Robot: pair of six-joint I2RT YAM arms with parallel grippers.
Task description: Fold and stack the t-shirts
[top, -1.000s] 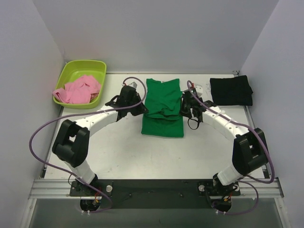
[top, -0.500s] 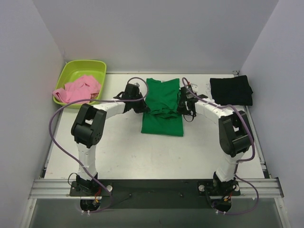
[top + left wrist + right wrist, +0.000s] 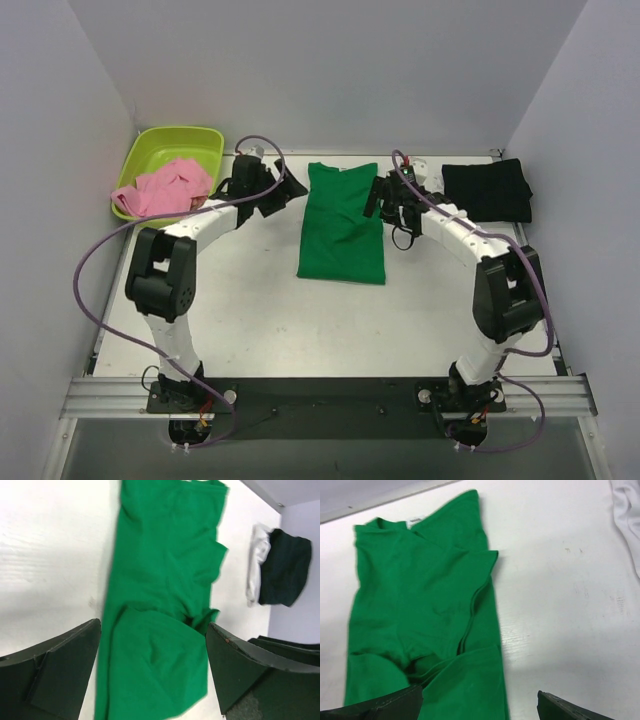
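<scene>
Between the spread jaws of the left gripper [image 3: 152, 625] the green t-shirt [image 3: 165, 580] is seen lying on the white table [image 3: 45, 555], with nothing pinched and both dark fingers clear of the cloth. The shirt is folded lengthwise into a long narrow strip, its sleeves turned in over the body, and a doubled-over layer is seen at the end nearest these jaws. Beyond the finger on the right of that view the black t-shirt [image 3: 287, 570] is seen, with a white object [image 3: 256, 565] just beside it.

The jaws of the right gripper [image 3: 480, 691] are likewise held wide apart and nothing is gripped. The same green strip is seen ahead of them and off towards one finger, and bare table lies before the other.

From above, the two grippers are seen on either side of the shirt's far end, each just beside an edge; whether the cloth is touched cannot be told. Well outside the left jaws the pink t-shirt [image 3: 165, 187] is heaped in a lime-green tub [image 3: 180, 135]. Well outside the right jaws the black shirt is laid folded flat.
</scene>
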